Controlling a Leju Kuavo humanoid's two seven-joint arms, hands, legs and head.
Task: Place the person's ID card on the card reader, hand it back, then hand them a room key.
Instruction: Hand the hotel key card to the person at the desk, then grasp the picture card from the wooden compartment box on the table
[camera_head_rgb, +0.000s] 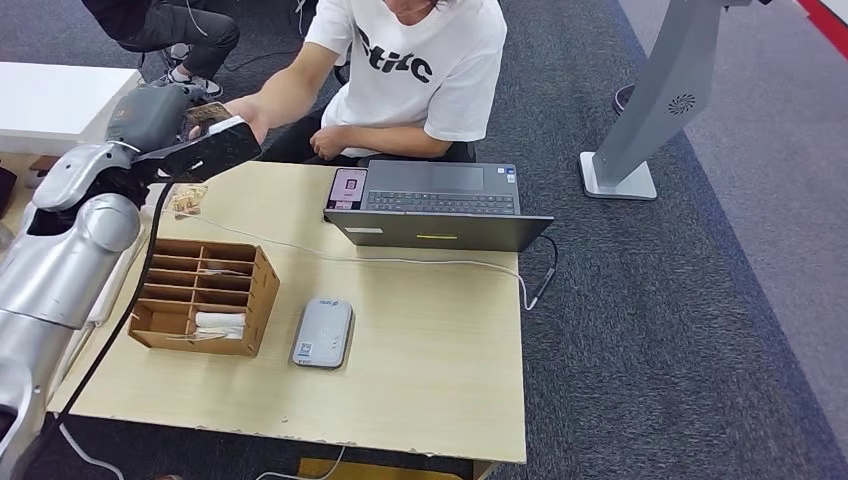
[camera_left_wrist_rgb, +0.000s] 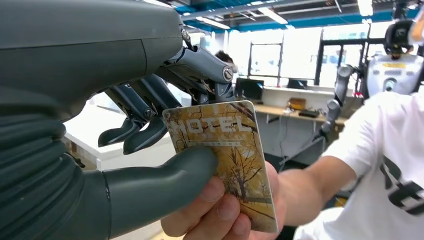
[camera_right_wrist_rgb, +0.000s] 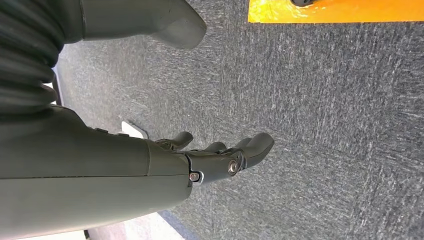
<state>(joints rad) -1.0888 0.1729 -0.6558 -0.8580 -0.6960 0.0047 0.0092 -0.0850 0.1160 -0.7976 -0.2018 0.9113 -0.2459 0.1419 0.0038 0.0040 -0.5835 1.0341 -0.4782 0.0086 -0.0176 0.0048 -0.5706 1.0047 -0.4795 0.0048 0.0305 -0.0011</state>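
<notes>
My left hand (camera_head_rgb: 160, 115) is raised past the table's far left corner and holds out a room key card (camera_head_rgb: 208, 112). In the left wrist view the card (camera_left_wrist_rgb: 225, 150) is yellow-brown with a tree picture and the word HOTEL. My thumb (camera_left_wrist_rgb: 165, 182) presses on its face with my fingers (camera_left_wrist_rgb: 145, 120) behind it. The hand (camera_left_wrist_rgb: 220, 210) of a person in a white T-shirt (camera_head_rgb: 425, 60) grips the card's lower edge. The white card reader (camera_head_rgb: 322, 333) lies flat on the table (camera_head_rgb: 420, 350). My right hand (camera_right_wrist_rgb: 215, 155) hangs over grey carpet with nothing in it, fingers loosely extended.
A wooden compartment box (camera_head_rgb: 205, 296) with white cards in it stands left of the reader. An open laptop (camera_head_rgb: 437, 205) and a phone (camera_head_rgb: 347, 188) sit at the far edge, with a white cable (camera_head_rgb: 400, 262) across the table. A grey stand (camera_head_rgb: 650, 110) is at right.
</notes>
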